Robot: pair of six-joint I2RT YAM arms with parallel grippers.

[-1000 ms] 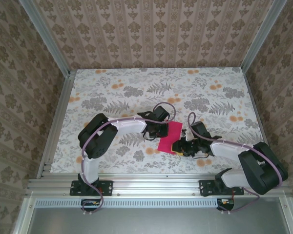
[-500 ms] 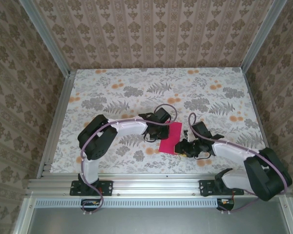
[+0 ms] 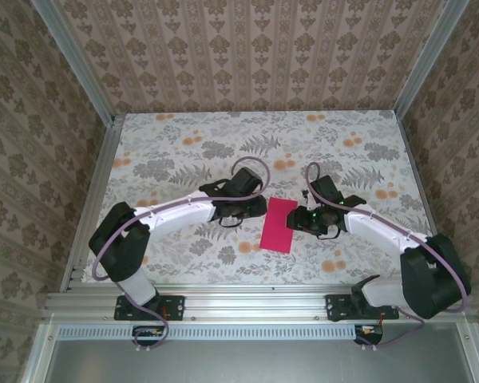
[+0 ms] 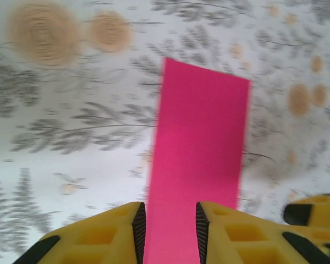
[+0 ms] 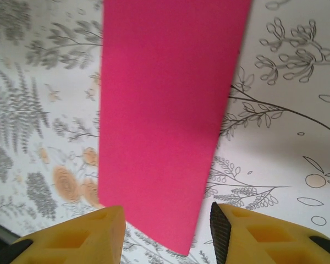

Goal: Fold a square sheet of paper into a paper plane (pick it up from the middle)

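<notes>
Paper sheet point(image 3: 279, 225): we see a magenta-pink strip, longer than it is wide, lying flat near the middle of the table point(image 3: 168, 159). In the top view its long axis runs from about 12 o'clock to 6 o'clock, leaning a little toward 1 o'clock at the far end.

Left gripper point(image 3: 262, 209): we find it at the strip's 10 o'clock, just beside the upper left edge. In its wrist view its yellow jaws stand a narrow gap apart, and the pink surface shows through that gap and runs away toward 12 o'clock.

Right gripper point(image 3: 300, 220): we find it at the strip's 3 o'clock, just beside the right edge. In its wrist view its jaws stand wider apart than the left pair, with the strip's near corner between them.

Grip: we see nothing pinched by either pair.

Contact: from these angles we cannot tell whether any fingertip touches the paper; the right one seems the closer.

Table: a pale cloth printed with grey ferns and orange blooms.
</notes>
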